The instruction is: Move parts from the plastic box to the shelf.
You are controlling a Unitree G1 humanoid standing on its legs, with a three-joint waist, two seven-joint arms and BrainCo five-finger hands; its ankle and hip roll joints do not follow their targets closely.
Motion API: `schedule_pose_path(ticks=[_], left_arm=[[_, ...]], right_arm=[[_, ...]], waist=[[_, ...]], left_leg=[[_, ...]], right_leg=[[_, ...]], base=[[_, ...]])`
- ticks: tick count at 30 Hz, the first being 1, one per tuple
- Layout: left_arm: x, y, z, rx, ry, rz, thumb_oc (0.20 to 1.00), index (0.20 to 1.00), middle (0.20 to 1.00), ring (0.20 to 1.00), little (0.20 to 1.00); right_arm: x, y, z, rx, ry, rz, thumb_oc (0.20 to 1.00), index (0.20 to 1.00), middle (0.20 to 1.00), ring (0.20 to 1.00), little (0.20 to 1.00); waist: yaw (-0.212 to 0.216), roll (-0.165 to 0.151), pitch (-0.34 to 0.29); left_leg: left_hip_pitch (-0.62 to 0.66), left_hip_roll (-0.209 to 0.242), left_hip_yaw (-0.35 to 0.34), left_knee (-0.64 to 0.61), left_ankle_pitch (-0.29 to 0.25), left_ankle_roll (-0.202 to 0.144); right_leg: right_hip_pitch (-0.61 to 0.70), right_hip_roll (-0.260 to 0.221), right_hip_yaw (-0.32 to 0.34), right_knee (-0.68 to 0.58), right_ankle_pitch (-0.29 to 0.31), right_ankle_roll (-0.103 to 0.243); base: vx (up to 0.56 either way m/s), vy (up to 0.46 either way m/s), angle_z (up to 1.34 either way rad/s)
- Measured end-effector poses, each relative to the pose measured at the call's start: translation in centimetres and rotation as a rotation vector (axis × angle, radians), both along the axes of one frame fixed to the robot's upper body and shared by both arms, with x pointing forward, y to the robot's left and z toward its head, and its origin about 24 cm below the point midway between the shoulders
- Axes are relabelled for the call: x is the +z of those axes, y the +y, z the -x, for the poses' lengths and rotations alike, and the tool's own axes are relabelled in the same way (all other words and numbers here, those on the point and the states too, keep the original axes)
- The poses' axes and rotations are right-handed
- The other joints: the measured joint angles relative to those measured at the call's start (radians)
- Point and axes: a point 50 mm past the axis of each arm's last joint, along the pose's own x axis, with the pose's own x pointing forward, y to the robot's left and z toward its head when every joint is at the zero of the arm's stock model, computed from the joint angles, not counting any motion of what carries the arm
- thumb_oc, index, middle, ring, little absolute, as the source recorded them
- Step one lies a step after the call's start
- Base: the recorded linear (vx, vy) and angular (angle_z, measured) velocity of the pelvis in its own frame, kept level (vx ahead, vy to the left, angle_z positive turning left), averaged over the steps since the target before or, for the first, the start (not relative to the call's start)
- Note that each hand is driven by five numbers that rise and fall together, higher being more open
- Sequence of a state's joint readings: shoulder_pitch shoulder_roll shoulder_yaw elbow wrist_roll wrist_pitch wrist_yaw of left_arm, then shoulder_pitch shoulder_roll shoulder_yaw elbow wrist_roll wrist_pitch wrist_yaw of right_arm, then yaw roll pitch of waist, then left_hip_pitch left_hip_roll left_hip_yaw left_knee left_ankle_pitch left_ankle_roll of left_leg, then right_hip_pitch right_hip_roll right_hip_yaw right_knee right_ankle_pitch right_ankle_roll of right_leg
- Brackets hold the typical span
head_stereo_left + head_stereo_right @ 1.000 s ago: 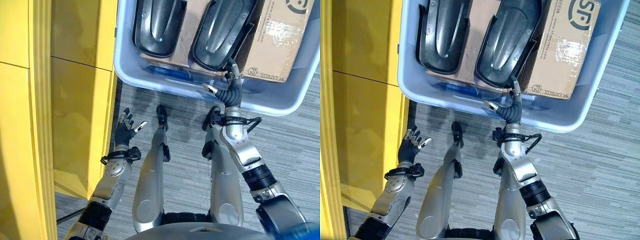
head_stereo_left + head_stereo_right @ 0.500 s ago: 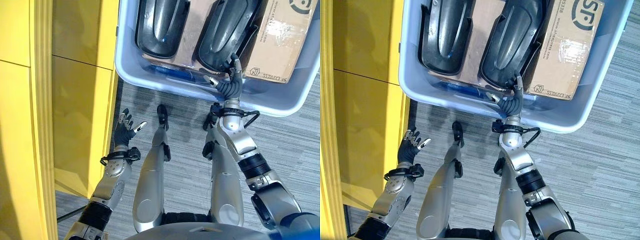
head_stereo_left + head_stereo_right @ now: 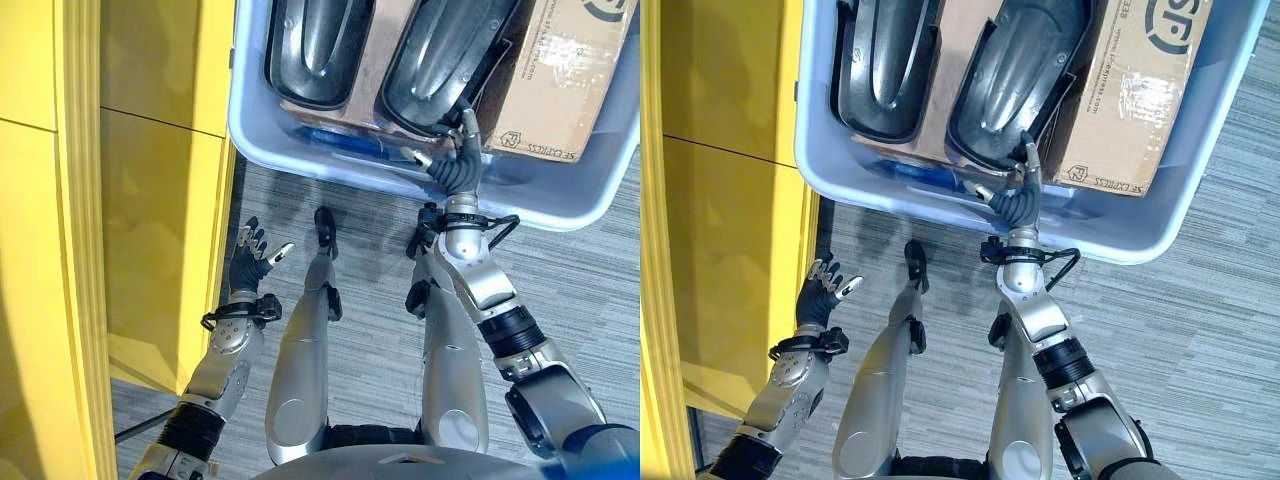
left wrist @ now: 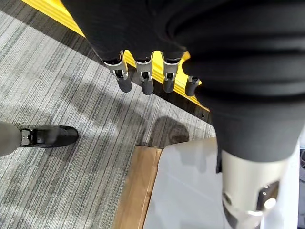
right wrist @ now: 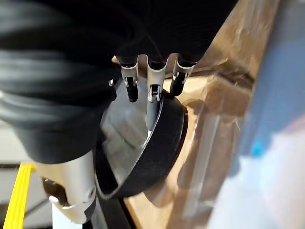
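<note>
Left hand (image 3: pixel 252 258): lower left of the left eye view, over the grey carpet (image 3: pixel 360 230) and just beside the yellow shelf (image 3: pixel 150 200). Its fingers are spread and straight, the thumb apart, holding nothing. In the left wrist view the dark-tipped fingers (image 4: pixel 143 83) hang in a row above the carpet, with the shelf's yellow edge (image 4: pixel 57 14) past them.

Right hand (image 3: pixel 450 160): right of centre in the left eye view, reaching over the near wall of the plastic box. Its fingers are extended and apart, the thumb out to the side. In the right wrist view the fingertips (image 5: pixel 151 107) lie at the rim of a black part; they are not curled round it, and whether they touch it I cannot tell.

Plastic box (image 3: pixel 330 160): pale blue, across the top of the left eye view, standing on the carpet next to the shelf.

Right black part (image 3: pixel 445 60): a dark moulded shell, top centre-right, inside the box and resting on brown cardboard; the right hand's fingers are at its near end.

Left black part (image 3: pixel 315 50): a second dark shell of the same shape, top centre, beside the first, also in the box.

Cardboard carton (image 3: pixel 555 80): upper right corner of the left eye view, in the box, just beside the right black part.
</note>
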State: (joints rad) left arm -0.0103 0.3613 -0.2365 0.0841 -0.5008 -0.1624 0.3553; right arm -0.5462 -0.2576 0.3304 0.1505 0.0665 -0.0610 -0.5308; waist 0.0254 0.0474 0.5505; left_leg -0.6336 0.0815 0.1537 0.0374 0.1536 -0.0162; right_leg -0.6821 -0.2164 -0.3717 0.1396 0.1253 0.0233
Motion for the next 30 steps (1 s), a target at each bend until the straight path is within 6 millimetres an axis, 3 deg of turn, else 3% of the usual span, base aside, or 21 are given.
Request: schedule_pose_path(ticks=[9,18,30], left_arm=[[0.0,0.0,0.0,0.001,-0.001,0.001,1.0,1.0,1.0,1.0,1.0],[-0.1,-0.4,0.0,-0.004,0.001,0.019,1.0,1.0,1.0,1.0,1.0],[0.1,-0.5,0.0,-0.009,-0.005,0.023,1.0,1.0,1.0,1.0,1.0]], right_arm=[[-0.1,1.0,0.3,0.085,0.001,0.105,1.0,1.0,1.0,1.0,1.0],[2.1,2.7,3.5,0.3,-0.114,0.034,1.0,1.0,1.0,1.0,1.0],[5.3,1.2,6.3,0.306,-0.315,-0.047,1.0,1.0,1.0,1.0,1.0]], waist=[[0.016,0.0,0.0],[0.006,-0.001,0.0],[-0.036,-0.013,0.001]], left_leg=[[-0.001,0.003,-0.001,0.0,0.003,-0.003],[0.006,0.003,-0.003,0.001,0.003,-0.003],[0.037,0.004,0.0,0.0,0.002,-0.003]], right_leg=[[0.0,0.002,-0.001,0.001,0.001,-0.002],[0.011,0.002,-0.006,0.001,0.001,-0.002],[0.038,0.004,0.0,-0.001,0.001,-0.002]], base=[[0.0,0.0,0.0],[0.0,0.0,0.0],[0.0,0.001,0.0]])
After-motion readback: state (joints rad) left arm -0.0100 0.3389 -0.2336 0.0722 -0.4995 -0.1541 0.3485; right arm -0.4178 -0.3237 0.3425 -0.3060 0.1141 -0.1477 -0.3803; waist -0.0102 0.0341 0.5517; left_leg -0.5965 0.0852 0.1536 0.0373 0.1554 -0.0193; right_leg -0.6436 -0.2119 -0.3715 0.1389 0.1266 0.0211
